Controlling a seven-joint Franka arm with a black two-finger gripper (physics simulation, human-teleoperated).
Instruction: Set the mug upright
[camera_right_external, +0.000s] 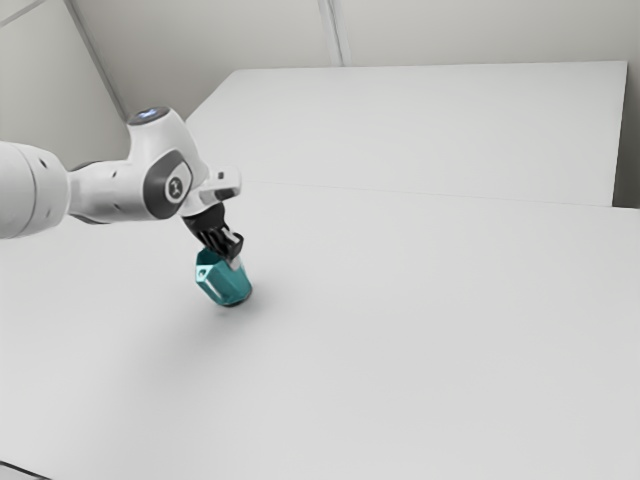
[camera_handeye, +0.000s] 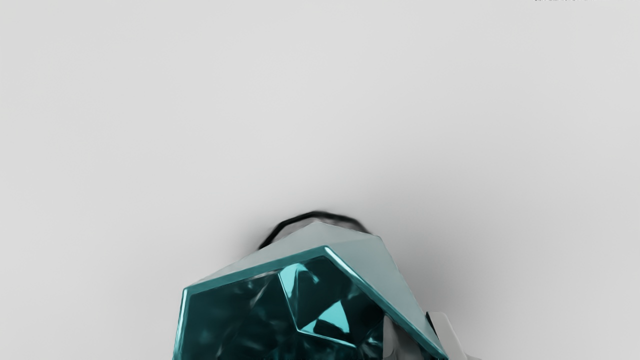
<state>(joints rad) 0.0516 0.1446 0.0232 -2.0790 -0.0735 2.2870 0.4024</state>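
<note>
In the exterior view, from where I stand, the gripper (camera_right_external: 235, 262) has the teal mug (camera_right_external: 226, 284) at its rim, over the white table (camera_right_external: 420, 330), the mug leaning with its mouth toward the exterior view's left and its base low, though I can't tell whether that base touches down. In the wrist view the wall looks pinched between one finger (camera_handeye: 448, 332) outside and another within, presumably because a hold at the lip lets the hand swing the mug upright about its base.
</note>
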